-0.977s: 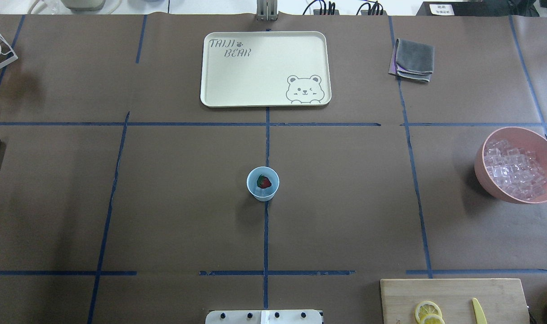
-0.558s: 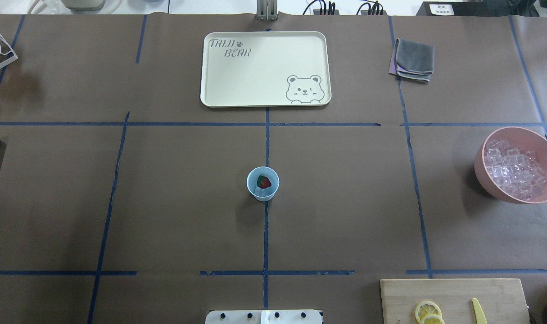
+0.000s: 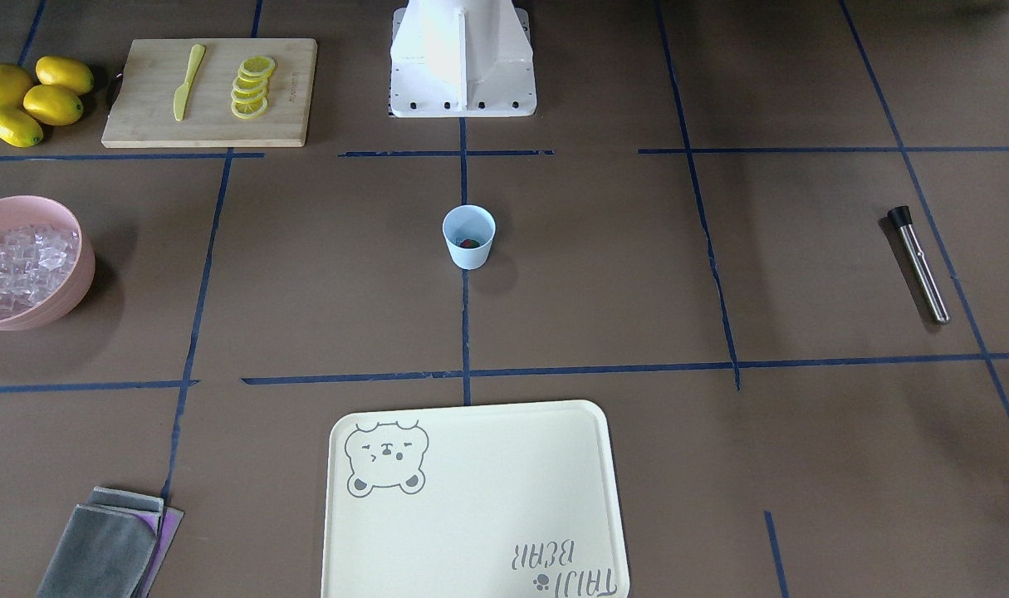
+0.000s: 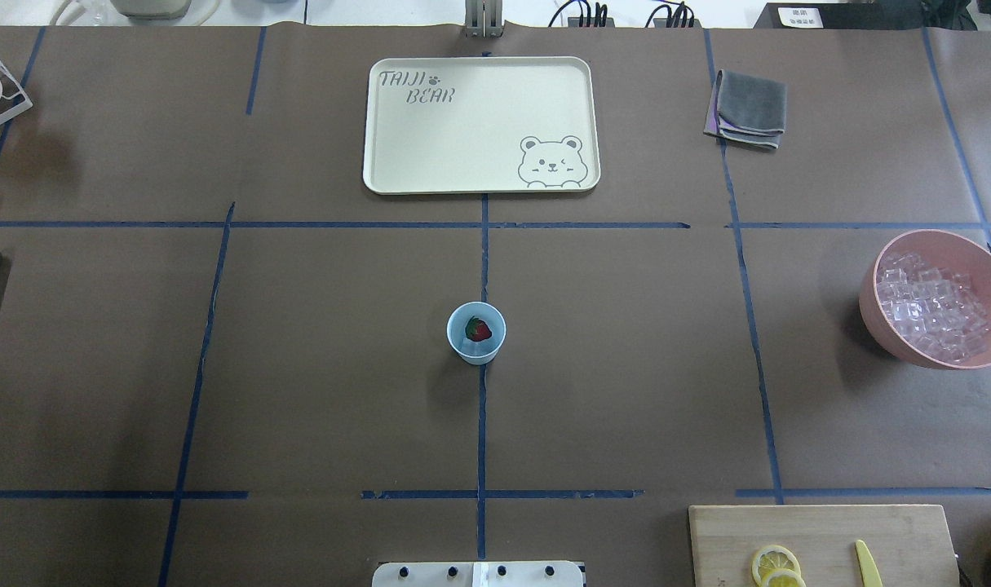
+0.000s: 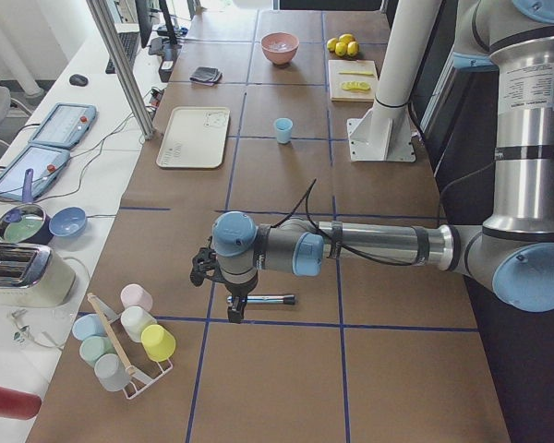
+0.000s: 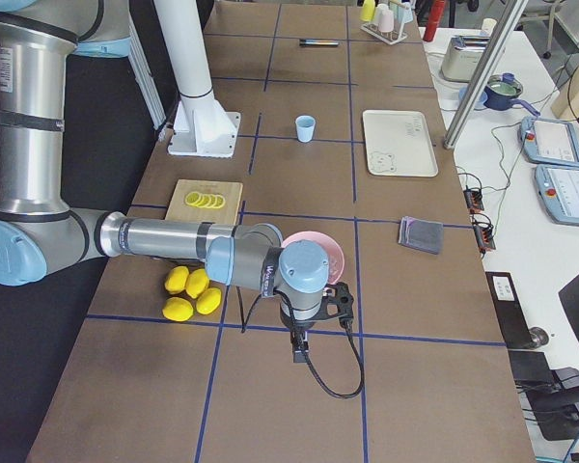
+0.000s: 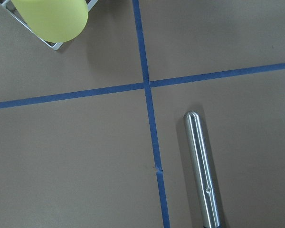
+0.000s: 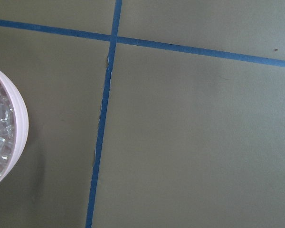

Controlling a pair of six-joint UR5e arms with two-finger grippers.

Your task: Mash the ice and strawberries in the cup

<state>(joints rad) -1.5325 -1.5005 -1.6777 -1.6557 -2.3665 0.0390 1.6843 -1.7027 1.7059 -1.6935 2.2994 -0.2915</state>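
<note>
The cup (image 4: 476, 333) stands upright at the centre of the overhead view, with the strawberry (image 4: 480, 329) inside it. The ice (image 4: 931, 308) fills the pink bowl (image 4: 870, 318) at the right edge. The left gripper (image 5: 233, 312) hangs near a metal rod (image 5: 268, 299), and the right gripper (image 6: 298, 352) hangs near the bowl. Jaw opening cannot be determined for either gripper.

"TAIJI BEAR" on cream tray (image 4: 479, 139)
</note>
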